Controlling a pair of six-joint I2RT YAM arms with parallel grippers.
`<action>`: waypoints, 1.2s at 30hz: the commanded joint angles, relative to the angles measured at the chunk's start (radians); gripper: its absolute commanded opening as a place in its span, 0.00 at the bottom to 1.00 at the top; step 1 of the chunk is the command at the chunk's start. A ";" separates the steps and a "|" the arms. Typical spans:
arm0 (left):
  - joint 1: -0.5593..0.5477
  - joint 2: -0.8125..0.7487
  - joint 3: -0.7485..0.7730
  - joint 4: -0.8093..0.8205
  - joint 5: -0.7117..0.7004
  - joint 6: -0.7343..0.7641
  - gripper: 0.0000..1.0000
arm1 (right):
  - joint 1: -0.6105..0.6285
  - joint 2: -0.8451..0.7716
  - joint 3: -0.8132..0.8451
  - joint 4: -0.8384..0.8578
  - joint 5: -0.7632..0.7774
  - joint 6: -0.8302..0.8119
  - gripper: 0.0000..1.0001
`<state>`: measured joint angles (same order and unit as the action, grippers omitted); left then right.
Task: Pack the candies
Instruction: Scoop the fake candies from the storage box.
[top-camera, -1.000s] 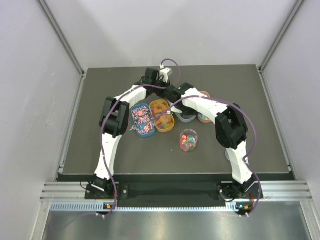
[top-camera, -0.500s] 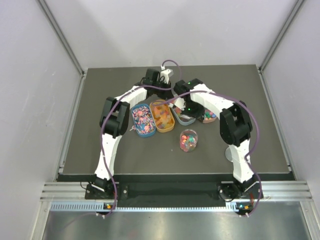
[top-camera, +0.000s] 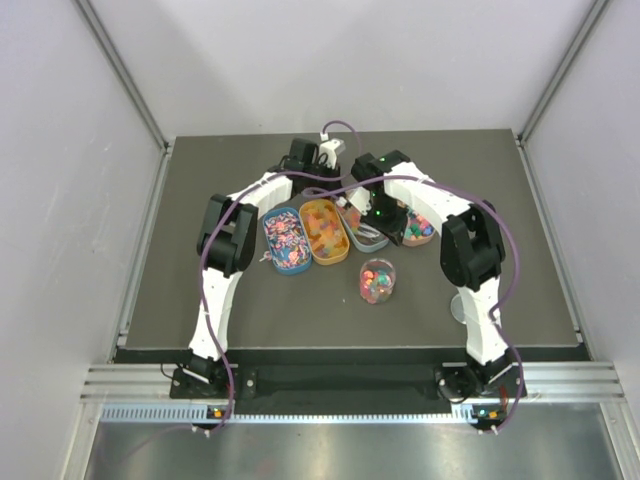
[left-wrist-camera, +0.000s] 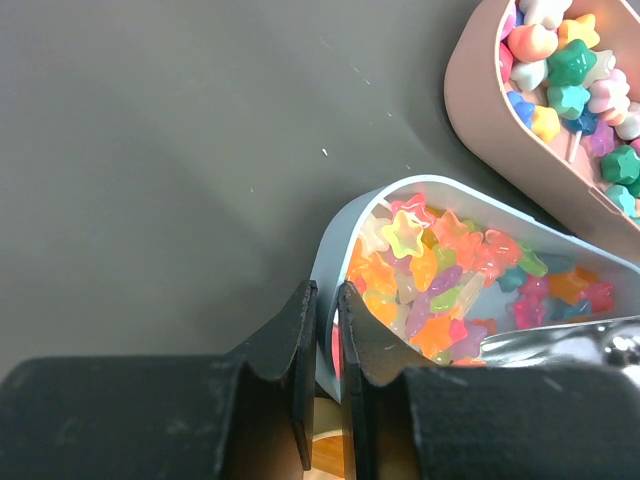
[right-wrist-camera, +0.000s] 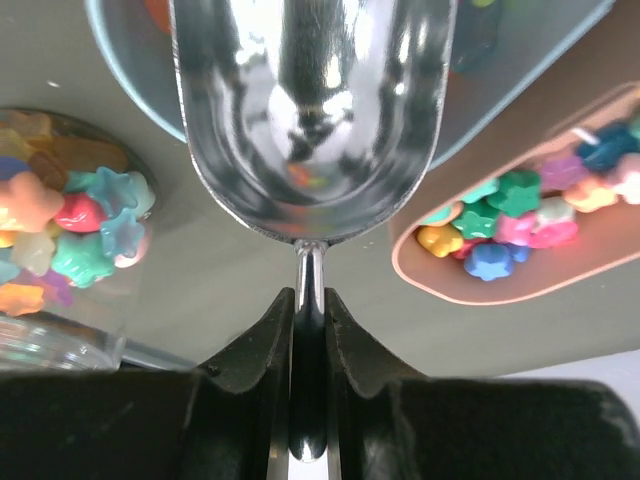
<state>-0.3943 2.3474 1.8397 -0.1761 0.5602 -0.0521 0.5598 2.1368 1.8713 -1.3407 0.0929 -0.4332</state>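
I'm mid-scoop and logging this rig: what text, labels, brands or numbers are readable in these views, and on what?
No readable text in any view.
Scoop, pale blue tray, pink tray, jar, candies: no lettering shows.
Orange marks at the near edge: too small to read.

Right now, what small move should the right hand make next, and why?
Probably push the metal scoop into the star candies: the right hand grips its handle, its bowl looks empty, and the left hand pinches the pale blue tray's rim.
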 joint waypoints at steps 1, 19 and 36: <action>-0.006 -0.086 0.004 0.078 0.007 -0.026 0.00 | 0.005 -0.008 0.103 -0.152 -0.055 -0.004 0.00; -0.044 -0.091 -0.002 0.092 -0.042 -0.014 0.00 | 0.000 0.078 0.183 -0.147 -0.188 0.115 0.00; -0.051 -0.112 -0.059 0.132 -0.042 -0.038 0.00 | -0.031 0.236 0.368 -0.133 -0.232 0.145 0.00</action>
<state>-0.4183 2.3199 1.7885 -0.1158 0.4728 -0.0456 0.5213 2.3230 2.1960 -1.4265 -0.0505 -0.3016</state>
